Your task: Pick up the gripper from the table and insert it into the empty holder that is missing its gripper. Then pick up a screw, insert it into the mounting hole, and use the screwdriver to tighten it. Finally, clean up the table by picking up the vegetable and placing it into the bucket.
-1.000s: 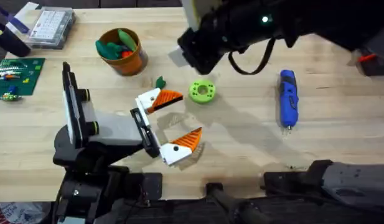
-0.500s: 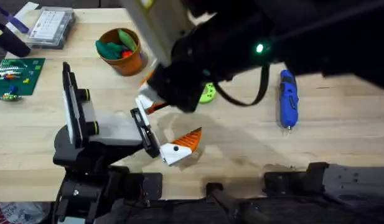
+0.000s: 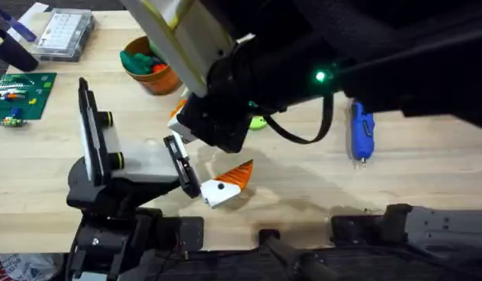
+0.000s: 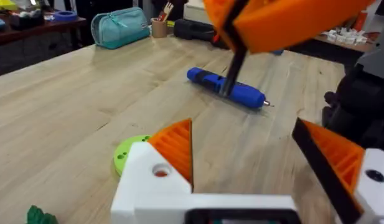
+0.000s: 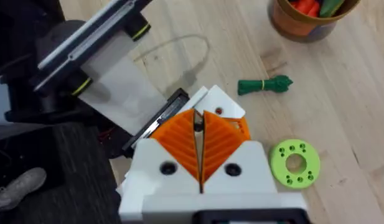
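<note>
The lime-green gripper lies flat on the wooden table, and only its edge peeks out from under my right arm in the overhead view. The dark-green vegetable lies beside it, towards the orange bucket. The blue screwdriver rests to the right. My right gripper hovers shut and empty above my left gripper's far finger. My left gripper stands open near the lime-green gripper, with one finger showing overhead.
Green and red toy foods fill the bucket. A clear parts box and a green circuit board sit at the far left. My right arm hangs large and dark over the table's middle. Bare wood lies around the screwdriver.
My right arm has swung left and risen under the camera, now covering most of the lime-green gripper, the vegetable and my left gripper's far finger. My left arm has not moved.
</note>
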`<state>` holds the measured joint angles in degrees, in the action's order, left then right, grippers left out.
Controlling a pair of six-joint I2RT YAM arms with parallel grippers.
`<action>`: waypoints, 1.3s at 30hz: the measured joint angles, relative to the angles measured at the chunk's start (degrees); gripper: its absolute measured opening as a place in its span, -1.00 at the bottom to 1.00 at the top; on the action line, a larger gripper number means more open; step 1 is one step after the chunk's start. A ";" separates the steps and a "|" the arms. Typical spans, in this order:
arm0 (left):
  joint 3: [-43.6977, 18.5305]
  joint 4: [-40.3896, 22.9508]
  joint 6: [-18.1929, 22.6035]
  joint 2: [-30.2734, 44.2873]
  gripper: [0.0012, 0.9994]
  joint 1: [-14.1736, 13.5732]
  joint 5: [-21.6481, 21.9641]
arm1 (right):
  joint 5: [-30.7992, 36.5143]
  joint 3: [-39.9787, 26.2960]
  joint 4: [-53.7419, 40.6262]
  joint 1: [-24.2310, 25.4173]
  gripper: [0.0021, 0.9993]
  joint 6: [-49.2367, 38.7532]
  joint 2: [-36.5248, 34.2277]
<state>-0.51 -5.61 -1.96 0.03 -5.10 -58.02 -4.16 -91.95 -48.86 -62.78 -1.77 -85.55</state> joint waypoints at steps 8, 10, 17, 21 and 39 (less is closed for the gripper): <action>0.00 0.00 0.00 0.00 0.97 0.00 0.00 | 0.00 -0.04 0.31 0.00 -1.00 0.01 -1.65; -0.01 0.00 0.00 0.00 0.97 0.00 0.00 | 0.00 -0.04 0.42 0.00 -1.00 0.01 -1.85; 0.00 0.00 0.00 0.01 0.97 0.00 0.00 | 0.00 -0.05 0.67 0.35 -1.00 0.00 -1.82; 0.00 0.00 0.00 0.00 0.97 0.00 0.00 | -0.01 -0.05 0.68 1.46 -1.00 0.03 -1.86; 0.00 0.00 -0.01 0.00 0.97 0.00 0.00 | -0.15 -0.14 0.84 2.21 -1.00 0.05 -6.25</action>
<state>-0.51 -5.61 -1.97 0.03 -5.10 -58.02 -4.31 -92.09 -48.02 -60.58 -1.72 -91.80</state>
